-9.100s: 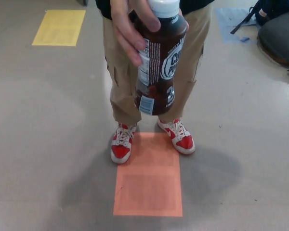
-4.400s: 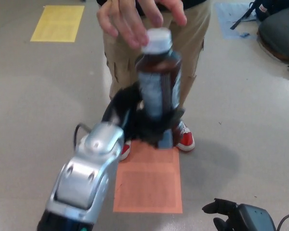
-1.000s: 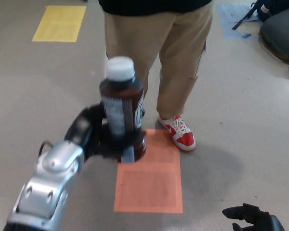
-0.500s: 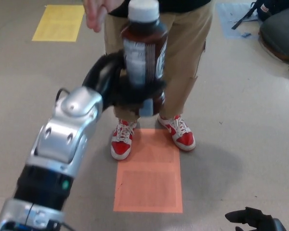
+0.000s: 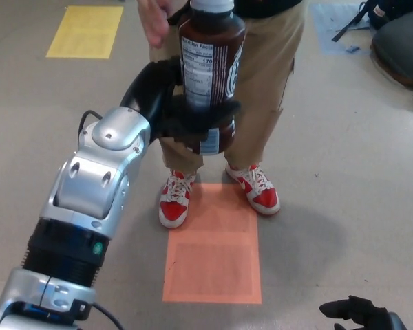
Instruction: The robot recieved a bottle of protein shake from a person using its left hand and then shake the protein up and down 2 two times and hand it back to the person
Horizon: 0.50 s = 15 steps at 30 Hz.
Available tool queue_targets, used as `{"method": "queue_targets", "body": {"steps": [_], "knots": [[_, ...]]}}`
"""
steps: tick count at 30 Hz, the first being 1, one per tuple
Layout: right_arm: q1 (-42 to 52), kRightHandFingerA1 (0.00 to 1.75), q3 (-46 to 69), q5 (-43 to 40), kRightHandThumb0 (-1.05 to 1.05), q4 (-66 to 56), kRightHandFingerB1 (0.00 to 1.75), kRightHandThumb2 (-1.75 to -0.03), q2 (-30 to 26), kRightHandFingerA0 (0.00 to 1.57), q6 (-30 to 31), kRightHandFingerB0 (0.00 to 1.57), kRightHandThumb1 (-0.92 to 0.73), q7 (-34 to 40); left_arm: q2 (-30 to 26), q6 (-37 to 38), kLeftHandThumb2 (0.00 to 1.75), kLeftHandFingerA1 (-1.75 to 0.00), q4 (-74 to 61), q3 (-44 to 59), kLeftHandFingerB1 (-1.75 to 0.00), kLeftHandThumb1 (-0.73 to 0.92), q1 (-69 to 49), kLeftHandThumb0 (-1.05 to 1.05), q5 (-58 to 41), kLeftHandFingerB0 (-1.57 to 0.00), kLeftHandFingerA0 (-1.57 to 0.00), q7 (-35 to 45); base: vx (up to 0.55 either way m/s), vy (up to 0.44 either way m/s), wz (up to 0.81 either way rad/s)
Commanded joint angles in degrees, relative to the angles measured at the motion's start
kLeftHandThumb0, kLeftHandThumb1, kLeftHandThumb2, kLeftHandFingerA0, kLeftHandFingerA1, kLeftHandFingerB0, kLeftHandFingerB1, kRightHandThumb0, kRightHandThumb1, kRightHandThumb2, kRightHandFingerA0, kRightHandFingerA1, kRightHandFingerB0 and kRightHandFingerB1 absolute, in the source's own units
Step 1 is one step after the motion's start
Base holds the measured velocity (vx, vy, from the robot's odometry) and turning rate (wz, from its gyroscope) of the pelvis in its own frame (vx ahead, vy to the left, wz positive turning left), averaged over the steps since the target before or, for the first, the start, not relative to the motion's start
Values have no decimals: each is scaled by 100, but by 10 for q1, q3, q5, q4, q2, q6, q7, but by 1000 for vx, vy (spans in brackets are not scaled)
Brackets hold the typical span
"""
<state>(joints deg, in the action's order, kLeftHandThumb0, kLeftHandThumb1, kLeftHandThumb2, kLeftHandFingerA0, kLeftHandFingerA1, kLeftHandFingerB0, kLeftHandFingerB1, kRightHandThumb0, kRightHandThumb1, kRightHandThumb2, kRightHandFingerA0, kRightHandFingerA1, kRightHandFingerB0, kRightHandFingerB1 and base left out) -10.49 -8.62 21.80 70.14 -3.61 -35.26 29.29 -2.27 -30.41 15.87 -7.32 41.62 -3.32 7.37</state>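
My left hand (image 5: 182, 113) is shut on the dark brown protein shake bottle (image 5: 210, 65), holding it upright and raised in front of the person. Its white cap (image 5: 211, 5) is cut off by the top edge. A person's hand (image 5: 155, 19) hangs just left of the bottle's neck, apart from it. The person stands in tan trousers (image 5: 268, 75) and red and white shoes (image 5: 174, 200). Only the dark fingers of my right hand (image 5: 361, 314) show at the bottom right, spread apart and holding nothing.
An orange floor mat (image 5: 213, 247) lies in front of the person's feet. A yellow mat (image 5: 85, 32) sits at the far left. A dark bag (image 5: 399, 48) and a blue sheet (image 5: 334, 27) lie at the far right.
Over the last second my left arm has lifted the bottle up towards the person. A person's hand has come in beside the bottle's top.
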Motion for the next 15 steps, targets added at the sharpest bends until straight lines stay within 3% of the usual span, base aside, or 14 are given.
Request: {"method": "queue_targets", "body": {"steps": [1, 3, 4, 5, 7, 8, 9, 10, 11, 12, 13, 14, 15], "knots": [[10, 53, -1, -5, -18, 2, 54, -64, -3, 93, -11, 86, -74, 2, 1, -19, 73, -146, -10, 3, -111, 80, -14, -15, 9, -66, -87, -4, 0, 0, 0], [9, 51, -3, -2, -20, 3, 52, -61, -4, 96, -7, 88, -76, 6, 5, -21, 73, -146, -12, 3, -111, 81, -16, -15, 10, -66, -87, -9, 0, 0, 0], [9, 51, -3, -2, -20, 4, 52, -61, -4, 97, -7, 88, -76, 6, 7, -21, 69, -128, -12, 3, -102, 80, -17, -14, 11, -72, -92, -11, 0, 0, 0], [9, 51, -1, -4, -20, 5, 52, -61, -3, 97, -7, 88, -76, 5, 9, -19, 69, -128, -12, 2, -102, 80, -19, -14, 13, -72, -92, -14, 0, 0, 0], [3, 53, -2, -3, -20, 5, 53, -63, -3, 97, -2, 88, -76, 5, 4, -8, 65, -101, -9, -4, -88, 83, -18, -17, 22, -78, -105, -14, 0, 0, 0], [3, 53, -2, -3, -20, 4, 53, -63, -3, 97, -2, 88, -76, 5, 3, -4, 65, -101, -9, -6, -88, 83, -20, -17, 23, -78, -105, -13, 0, 0, 0], [3, 53, 0, -6, -20, 4, 53, -63, -2, 96, -3, 88, -76, 3, 2, 4, 64, -74, -9, -8, -69, 80, -24, -21, 24, -80, -112, -10, 0, 0, 0], [3, 51, 0, -6, -21, 3, 52, -62, -2, 96, -3, 88, -76, 2, 3, 0, 98, -74, -9, -7, -63, 62, -23, -32, 24, -56, -86, -11, 0, 0, 0], [3, 51, 1, -6, -21, 3, 52, -62, -3, 96, -3, 88, -76, 3, 4, -6, 98, -74, -9, -6, -63, 62, -22, -32, 22, -56, -86, -11, 0, 0, 0], [4, 53, 0, -6, -20, 3, 53, -63, -2, 96, -3, 88, -75, 3, 4, -20, 61, -44, -12, -2, -35, 71, -20, -44, 13, -38, -56, -2, 0, 0, 0], [3, 53, 1, -6, -21, 3, 53, -64, -2, 96, -1, 89, -75, 2, 2, -36, 61, -31, -14, -1, -23, 65, -17, -63, 5, -9, -16, 9, 0, 0, 0], [1, 53, 1, -7, -21, 3, 53, -64, -2, 96, 2, 89, -75, 1, -2, -50, 61, -31, -17, -1, -23, 65, -13, -63, 0, -9, -16, 21, 0, 0, 0], [1, 52, 2, -8, -21, 3, 53, -63, -2, 96, 1, 88, -76, 0, -3, -49, 83, -27, -19, -3, -14, 51, -15, -76, 0, -7, -7, 23, 0, 0, 0]]}}
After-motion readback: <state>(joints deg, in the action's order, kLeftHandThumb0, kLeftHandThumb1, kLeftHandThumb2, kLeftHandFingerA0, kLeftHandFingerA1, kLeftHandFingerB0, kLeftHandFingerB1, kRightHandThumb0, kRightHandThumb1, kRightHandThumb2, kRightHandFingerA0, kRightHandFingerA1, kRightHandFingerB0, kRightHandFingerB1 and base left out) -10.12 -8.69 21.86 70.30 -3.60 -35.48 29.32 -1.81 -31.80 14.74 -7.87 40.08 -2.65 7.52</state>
